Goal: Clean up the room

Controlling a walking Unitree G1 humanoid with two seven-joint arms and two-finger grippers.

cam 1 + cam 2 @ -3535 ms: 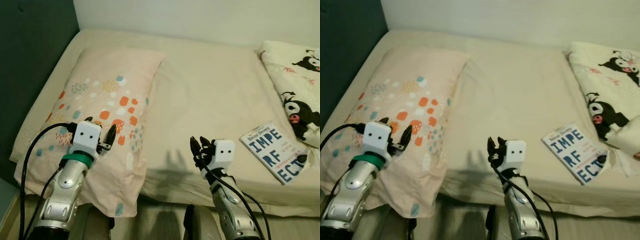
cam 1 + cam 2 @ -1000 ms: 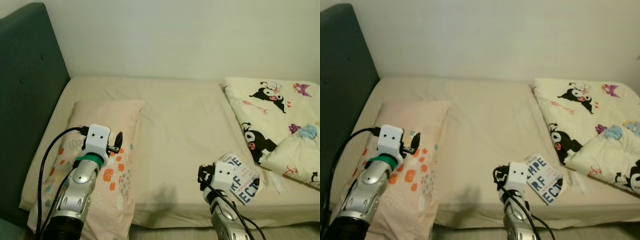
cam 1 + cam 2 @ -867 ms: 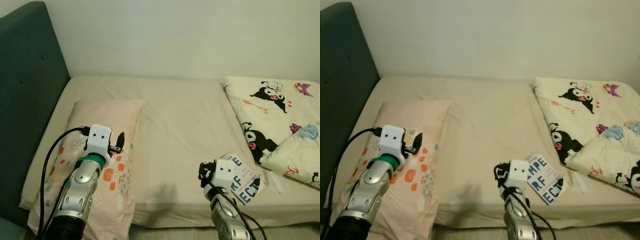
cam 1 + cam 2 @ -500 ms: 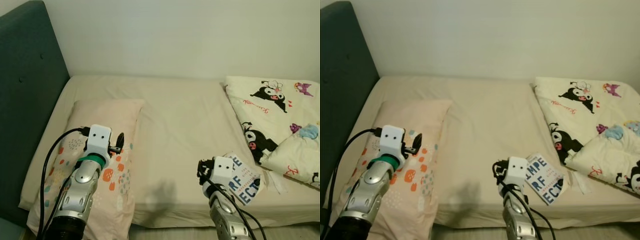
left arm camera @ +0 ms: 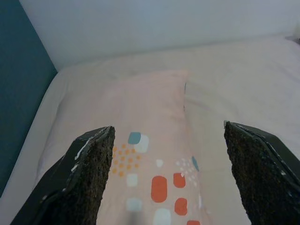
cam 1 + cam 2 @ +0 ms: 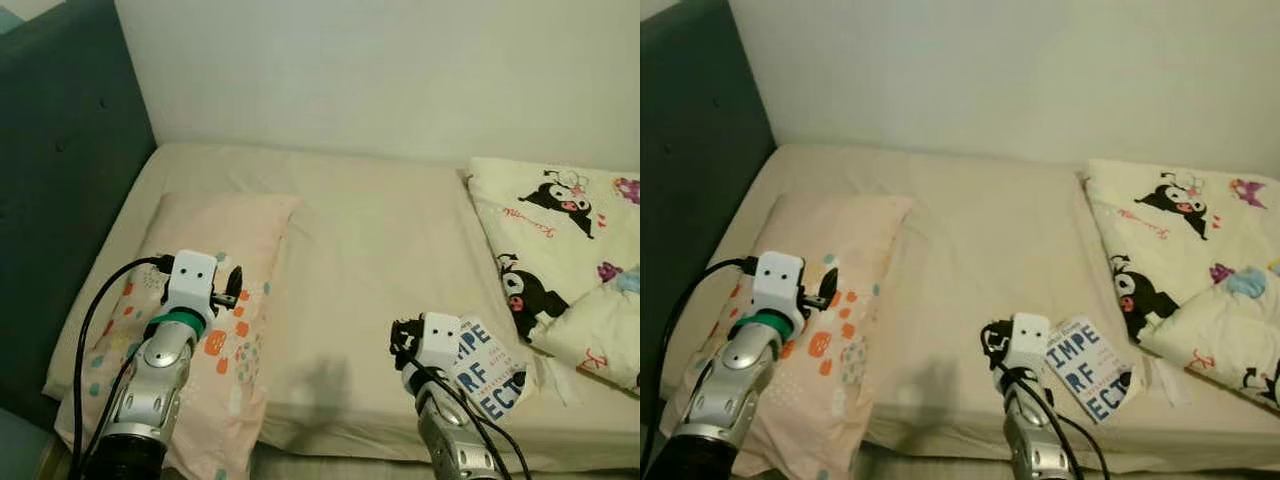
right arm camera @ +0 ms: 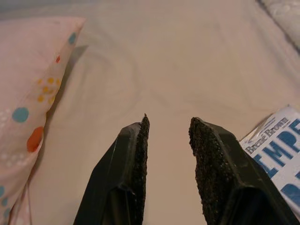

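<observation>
White right hand [image 6: 403,338] now nearer the book [image 6: 487,366].

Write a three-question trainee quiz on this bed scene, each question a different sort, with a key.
1. True or false: the book lies on the pillow.
2. Which gripper is opened wider? A. left gripper B. right gripper
3. Fill in: the cartoon-print blanket lies on the robot's ____ side of the bed.

Key:
1. False; it lies on the sheet near the blanket, beside the right gripper.
2. A; the left fingers stand wide apart, the right ones narrowly apart.
3. Right.
</observation>
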